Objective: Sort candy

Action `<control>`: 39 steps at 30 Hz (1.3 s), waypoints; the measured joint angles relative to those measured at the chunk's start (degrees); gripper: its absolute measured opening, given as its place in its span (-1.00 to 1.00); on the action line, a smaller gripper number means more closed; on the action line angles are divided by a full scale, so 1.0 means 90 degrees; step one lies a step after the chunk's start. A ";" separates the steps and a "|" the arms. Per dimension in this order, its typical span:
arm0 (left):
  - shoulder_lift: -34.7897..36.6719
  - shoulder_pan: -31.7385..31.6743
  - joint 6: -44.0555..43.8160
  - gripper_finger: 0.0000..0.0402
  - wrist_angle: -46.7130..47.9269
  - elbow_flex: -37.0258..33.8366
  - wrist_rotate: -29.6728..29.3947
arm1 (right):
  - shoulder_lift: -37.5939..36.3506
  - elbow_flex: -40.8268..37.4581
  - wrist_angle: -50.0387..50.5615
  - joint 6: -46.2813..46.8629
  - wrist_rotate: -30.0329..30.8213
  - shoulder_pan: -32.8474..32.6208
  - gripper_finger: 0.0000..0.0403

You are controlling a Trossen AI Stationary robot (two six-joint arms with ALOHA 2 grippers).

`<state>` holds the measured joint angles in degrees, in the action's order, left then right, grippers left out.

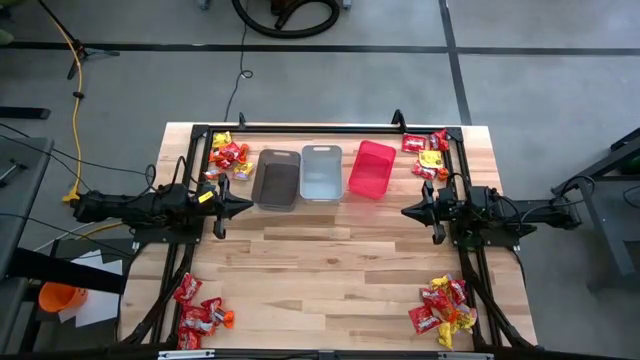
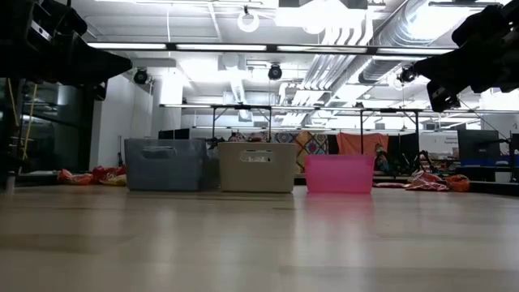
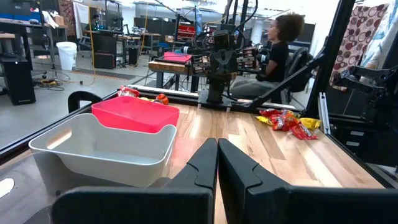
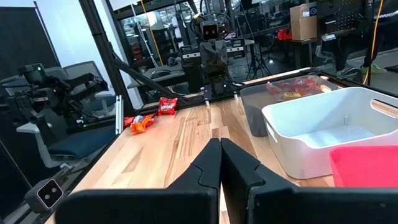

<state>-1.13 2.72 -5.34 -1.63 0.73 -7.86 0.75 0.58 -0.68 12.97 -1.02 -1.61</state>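
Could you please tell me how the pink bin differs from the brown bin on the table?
The pink bin is bright, sits rightmost in the row and lies slightly askew; the brown bin is dark, sits leftmost and lies nearly square to the table. Both are rectangular, open-topped and hold no candy.

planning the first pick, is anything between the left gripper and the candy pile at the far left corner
Nothing visible. The left gripper, shut, hangs beside the brown bin; the candy lies just beyond it on bare table, left of that bin.
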 joint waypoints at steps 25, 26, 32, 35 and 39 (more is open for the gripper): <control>0.0000 -0.0002 -0.0015 -1.00 -0.0074 0.0000 -0.0001 | -0.0001 0.0000 0.0002 0.0001 -0.0001 0.0002 -1.00; -0.0002 0.0001 -0.0211 -1.00 -0.0248 0.0000 0.0004 | -0.0002 0.0000 0.0001 0.0000 -0.0002 0.0000 -1.00; 0.0002 0.0007 -0.3432 -1.00 -0.2148 0.0002 -0.0225 | 0.0000 0.0000 0.0001 0.0001 0.0001 0.0001 -1.00; 0.0002 0.0007 -0.4331 -1.00 -0.2942 0.0002 -0.0743 | 0.0001 0.0000 0.0001 0.0001 0.0001 0.0001 -1.00; 0.0000 -0.0002 -0.4793 -1.00 -0.3343 0.0007 -0.2146 | -0.0001 0.0000 0.0001 0.0002 -0.0002 0.0002 -1.00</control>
<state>-1.13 2.70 -48.48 -31.72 0.79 -27.18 0.74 0.58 -0.67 12.99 -1.04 -1.59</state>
